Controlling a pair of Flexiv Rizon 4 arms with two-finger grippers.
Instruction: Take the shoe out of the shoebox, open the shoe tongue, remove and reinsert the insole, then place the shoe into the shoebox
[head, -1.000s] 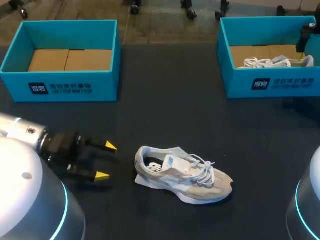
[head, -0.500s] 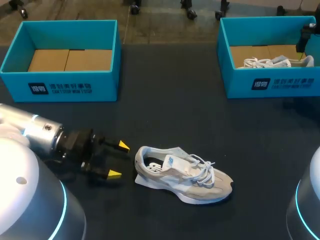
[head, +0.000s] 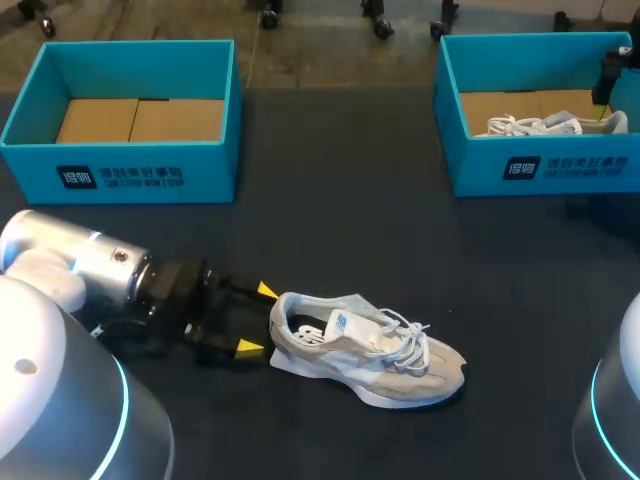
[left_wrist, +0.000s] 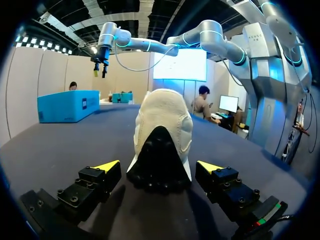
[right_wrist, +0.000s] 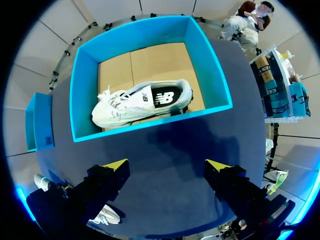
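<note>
The left arm (head: 85, 272) is a rounded silver-white shell edged with a glowing cyan ring, turning black just behind the left gripper (head: 256, 320), which like the right gripper (right_wrist: 166, 165) has black screw-studded finger blocks tipped with yellow wedges.

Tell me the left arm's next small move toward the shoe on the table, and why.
Probably ease the left tool slightly forward: it is open, and its yellow tips just flank the heel of the shoe without touching, so closing now would likely catch too little.
</note>
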